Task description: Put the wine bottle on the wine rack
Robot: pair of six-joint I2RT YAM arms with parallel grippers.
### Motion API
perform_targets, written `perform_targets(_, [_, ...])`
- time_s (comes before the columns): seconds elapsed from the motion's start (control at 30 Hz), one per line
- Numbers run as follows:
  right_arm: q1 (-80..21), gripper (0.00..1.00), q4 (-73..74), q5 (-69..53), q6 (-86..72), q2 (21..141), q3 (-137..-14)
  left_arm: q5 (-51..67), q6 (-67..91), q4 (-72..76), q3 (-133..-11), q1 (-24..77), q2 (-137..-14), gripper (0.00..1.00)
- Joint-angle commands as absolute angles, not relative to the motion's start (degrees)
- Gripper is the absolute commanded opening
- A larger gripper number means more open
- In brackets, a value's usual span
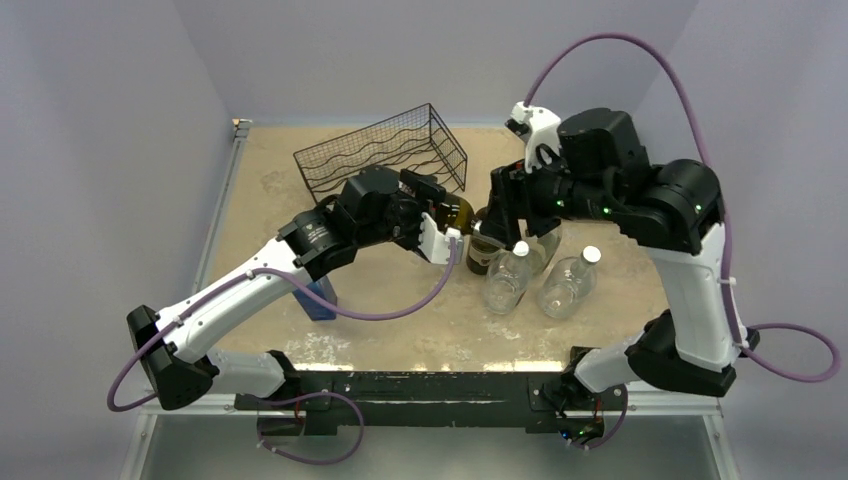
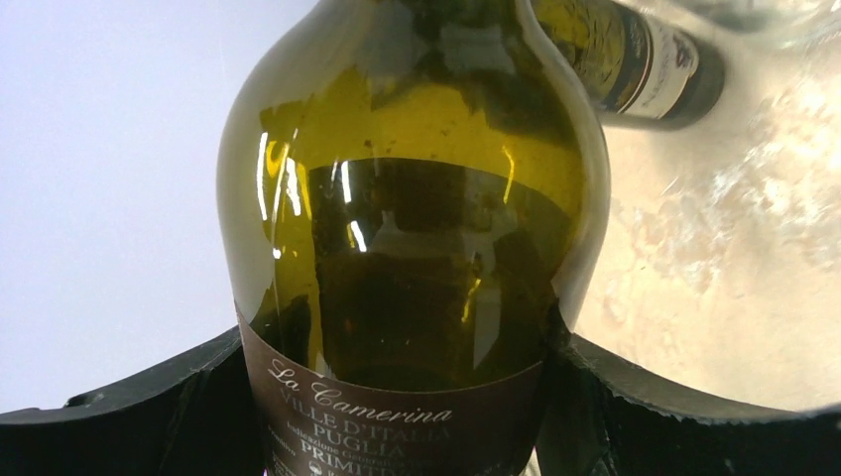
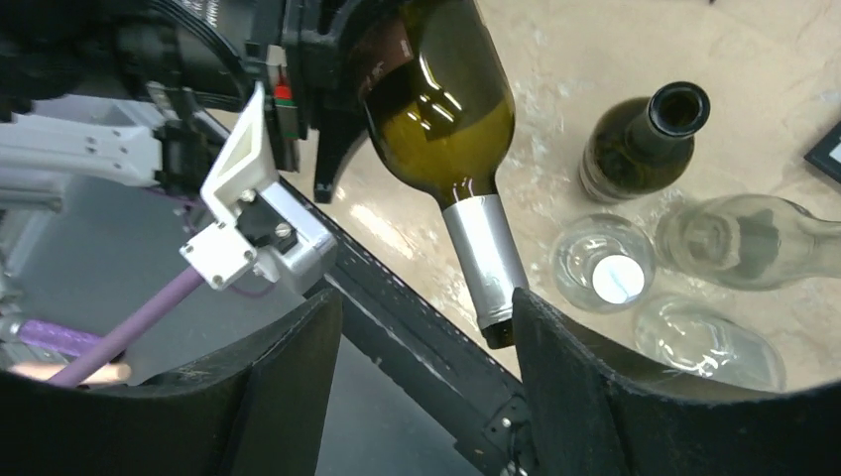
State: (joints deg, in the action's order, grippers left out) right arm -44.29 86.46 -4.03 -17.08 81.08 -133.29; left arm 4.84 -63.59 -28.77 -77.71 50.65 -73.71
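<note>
A green wine bottle (image 1: pixel 455 212) with a brown label is held off the table, lying roughly level, its silver-foiled neck toward the right arm. My left gripper (image 1: pixel 432 207) is shut on its body, and in the left wrist view (image 2: pixel 402 397) the black fingers (image 2: pixel 129 407) press both sides at the label. My right gripper (image 1: pixel 500 205) is open. In the right wrist view (image 3: pixel 426 327) the tip of the bottle (image 3: pixel 441 109) lies between the fingers, close to the right one. The black wire wine rack (image 1: pixel 385 150) stands empty at the back of the table.
A dark green open bottle (image 1: pixel 483 250) stands just below the held one; it also shows in the right wrist view (image 3: pixel 645 144). Clear bottles (image 1: pixel 508 275) (image 1: pixel 568 285) stand beside it. A blue block (image 1: pixel 320 297) lies under the left arm.
</note>
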Motion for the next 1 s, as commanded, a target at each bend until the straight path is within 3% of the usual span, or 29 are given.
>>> perform_targets(0.0, [-43.90, 0.63, 90.25, -6.30, -14.23, 81.77, -132.07, 2.41, -73.58, -16.82, -76.20, 51.01, -69.96, 0.00])
perform_targets(0.2, [-43.91, 0.60, 89.31, -8.82, -11.98, 83.51, -128.16, 2.47, -74.24, -14.27, -76.60, 51.09, -69.08, 0.00])
perform_targets(0.6, [-43.93, 0.64, 83.28, -11.24, -10.46, 85.65, -123.63, 6.52, -72.98, -15.32, -76.97, 51.07, -67.06, 0.00])
perform_targets(0.97, [-44.60, 0.57, 81.31, -14.60, -12.76, 86.19, -119.26, 5.15, -70.91, -15.08, -79.84, 50.89, -69.61, 0.00])
